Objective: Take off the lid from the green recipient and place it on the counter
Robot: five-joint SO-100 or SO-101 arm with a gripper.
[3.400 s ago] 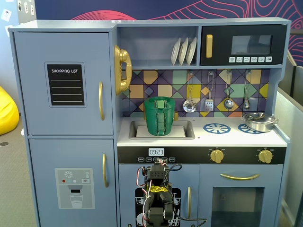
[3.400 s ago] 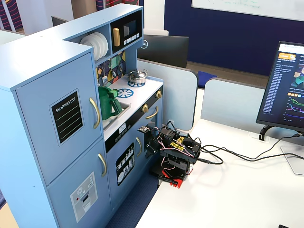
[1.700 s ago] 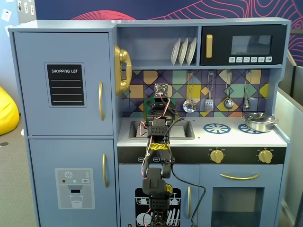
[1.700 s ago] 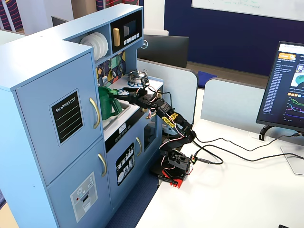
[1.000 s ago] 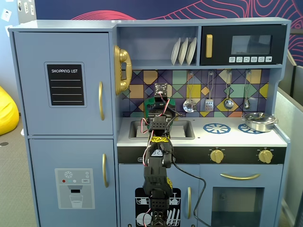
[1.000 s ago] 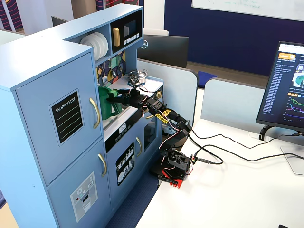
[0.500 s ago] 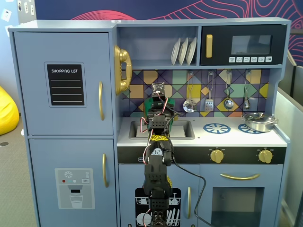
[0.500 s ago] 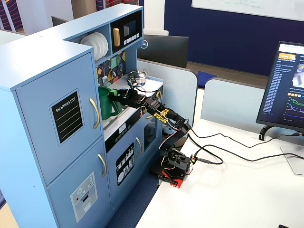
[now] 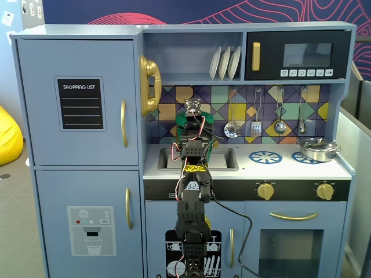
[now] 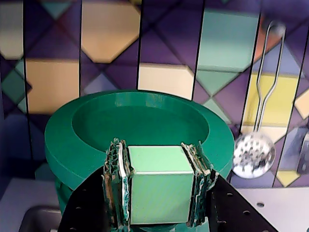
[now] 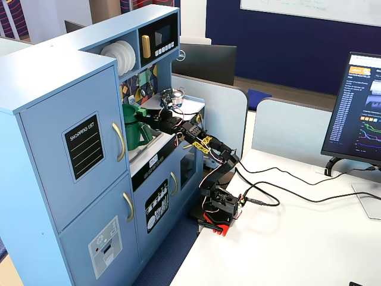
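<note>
The lid (image 10: 140, 121) is a round green disc with a sunken middle. It sits level over the top of the green recipient (image 10: 65, 195), whose dark body shows under its left rim. I cannot tell if they still touch. My gripper (image 10: 159, 151) is shut on the lid's light-green blocky knob (image 10: 159, 191), with one padded finger (image 10: 117, 183) on each side. In a fixed view the arm reaches from the table to the recipient (image 11: 132, 134) and lid (image 11: 140, 111) above the sink. The white counter (image 9: 249, 168) lies in front. The arm hides most of the lid (image 9: 180, 119).
The inset sink (image 9: 223, 159) is under the recipient. A silver pan (image 9: 317, 149) stands on the right burner ring. Utensils such as a slotted ladle (image 10: 253, 152) hang on the tiled back wall. A shelf with plates (image 9: 225, 62) is overhead.
</note>
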